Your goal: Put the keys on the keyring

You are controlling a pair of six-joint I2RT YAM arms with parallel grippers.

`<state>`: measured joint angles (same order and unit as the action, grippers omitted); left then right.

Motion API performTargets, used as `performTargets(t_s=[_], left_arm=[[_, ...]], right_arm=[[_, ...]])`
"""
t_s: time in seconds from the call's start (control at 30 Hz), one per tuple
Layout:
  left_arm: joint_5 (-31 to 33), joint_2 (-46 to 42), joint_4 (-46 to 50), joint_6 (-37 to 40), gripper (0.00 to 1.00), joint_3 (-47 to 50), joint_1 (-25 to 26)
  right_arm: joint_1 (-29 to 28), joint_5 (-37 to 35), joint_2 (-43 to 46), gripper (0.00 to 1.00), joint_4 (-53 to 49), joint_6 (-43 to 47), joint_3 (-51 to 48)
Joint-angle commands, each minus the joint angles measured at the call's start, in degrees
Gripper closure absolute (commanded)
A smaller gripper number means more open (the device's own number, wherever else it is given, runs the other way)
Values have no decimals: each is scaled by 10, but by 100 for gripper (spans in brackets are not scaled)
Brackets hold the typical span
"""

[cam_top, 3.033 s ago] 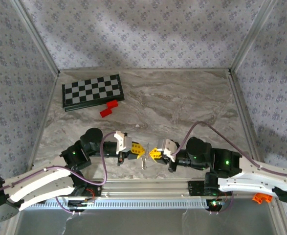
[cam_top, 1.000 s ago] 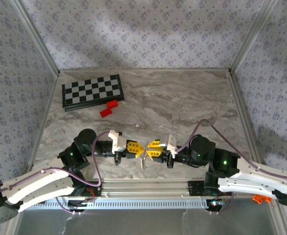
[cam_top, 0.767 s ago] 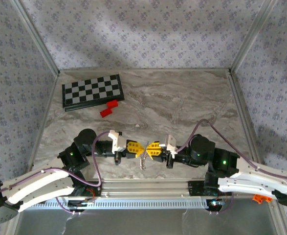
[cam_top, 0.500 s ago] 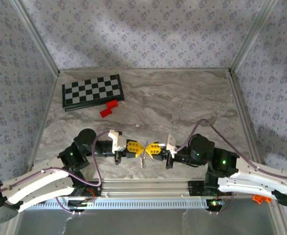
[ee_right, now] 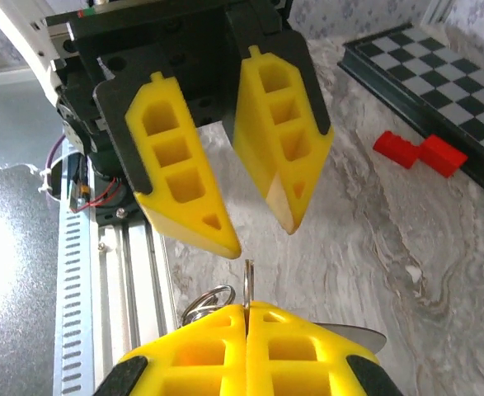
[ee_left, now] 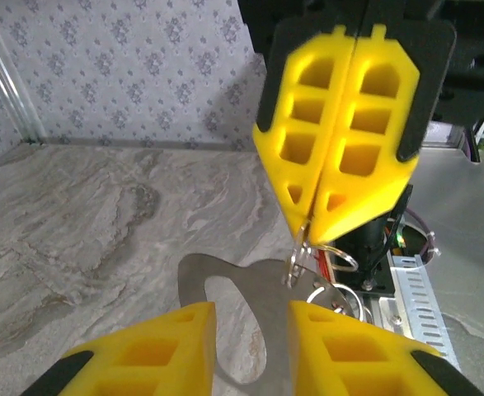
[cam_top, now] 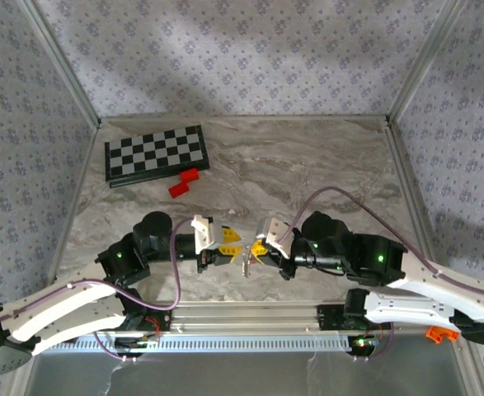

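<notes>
My right gripper [cam_top: 256, 248] is shut on the keyring [ee_right: 247, 282], a thin silvery wire ring that stands edge-on out of its yellow pads. A second wire loop [ee_right: 205, 299] hangs beside it. From the keyring [ee_left: 341, 256] dangles a flat grey metal key [ee_left: 273, 290] with an oval hole. That key hangs beyond the spread fingers of my left gripper [ee_left: 252, 312], which is open. In the top view the left gripper [cam_top: 230, 242] faces the right one, tips nearly meeting, and the metal bundle [cam_top: 246, 264] hangs below them. Seen from the right wrist, the left gripper [ee_right: 262, 238] hovers just above the ring.
A black-and-white chessboard [cam_top: 155, 154] lies at the far left, with two red blocks [cam_top: 184, 183] at its near edge. An aluminium rail [cam_top: 250, 313] runs along the near table edge just in front of the grippers. Patterned walls close in the table's left, far and right sides.
The left gripper has opened. The right arm has shifted left and away from the rail, still pinching the ring.
</notes>
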<state>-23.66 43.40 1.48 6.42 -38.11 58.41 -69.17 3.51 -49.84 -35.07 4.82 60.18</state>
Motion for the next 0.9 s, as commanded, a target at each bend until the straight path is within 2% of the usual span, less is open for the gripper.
performTargets(t_s=[0.0, 0.2, 0.43, 0.87], left_arm=[[-6, 5, 8, 9, 71, -21, 9], [-28, 8, 3, 8, 71, -21, 26], [-28, 15, -4, 6, 76, -21, 26], [-28, 16, -9, 8, 79, -24, 26]], right_arm=[[11, 35, -27, 100, -83, 21, 50], [19, 45, -55, 100, -104, 41, 76], [22, 63, -73, 100, -111, 55, 110], [22, 78, -98, 100, -130, 77, 129]])
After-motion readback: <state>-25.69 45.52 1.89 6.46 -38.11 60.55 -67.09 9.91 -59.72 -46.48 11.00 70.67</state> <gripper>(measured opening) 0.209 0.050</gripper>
